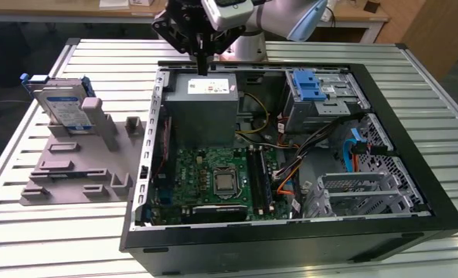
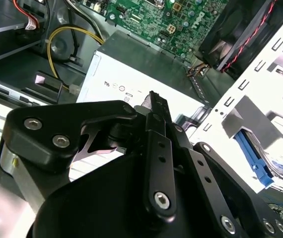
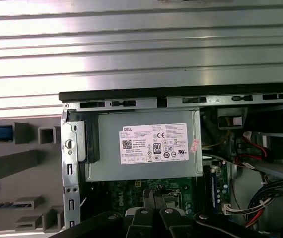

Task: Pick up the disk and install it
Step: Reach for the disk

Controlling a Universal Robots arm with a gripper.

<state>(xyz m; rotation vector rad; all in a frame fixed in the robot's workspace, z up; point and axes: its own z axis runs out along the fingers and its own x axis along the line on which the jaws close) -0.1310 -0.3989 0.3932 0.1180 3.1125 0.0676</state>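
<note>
The disk (image 1: 65, 105), a silver drive with a white-and-blue label in a blue carrier, stands on edge in a grey holder (image 1: 74, 168) on the table, at the exterior view's left, outside the computer case (image 1: 290, 231). My gripper (image 1: 203, 68) hangs over the case's far end, just above the grey power-supply box (image 1: 205, 110), well away from the disk. Its fingers are shut together with nothing between them, as both wrist views also show: gripper (image 2: 152, 97), gripper (image 3: 154, 196).
The open black case holds a green motherboard (image 1: 217, 176), cable bundles (image 1: 314, 145) and metal drive cages with a blue latch (image 1: 315, 87) at the exterior view's right. The slatted metal table (image 1: 43, 243) runs all round. A desk stands behind.
</note>
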